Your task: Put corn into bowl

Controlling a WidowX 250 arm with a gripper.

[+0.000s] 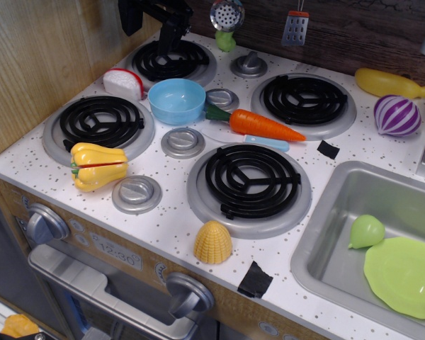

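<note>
The corn point(213, 242) is a small yellow-orange ribbed dome standing on the white counter near the front edge, just in front of the front right burner point(249, 185). The light blue bowl point(177, 100) sits empty in the middle of the stove, between the two left burners and a carrot. My black gripper point(171, 28) hangs at the top left above the back left burner point(170, 61), far behind the bowl and the corn. It holds nothing that I can see, and its fingers are too dark to make out.
A yellow bell pepper point(98, 166) lies front left. An orange carrot point(258, 124) lies right of the bowl, and a red-and-white piece point(124, 83) lies left of it. A yellow squash point(389, 83) and a purple onion point(397, 115) are back right. The sink point(326, 234) holds a lime-green plate point(404, 276) and a green pear point(366, 231).
</note>
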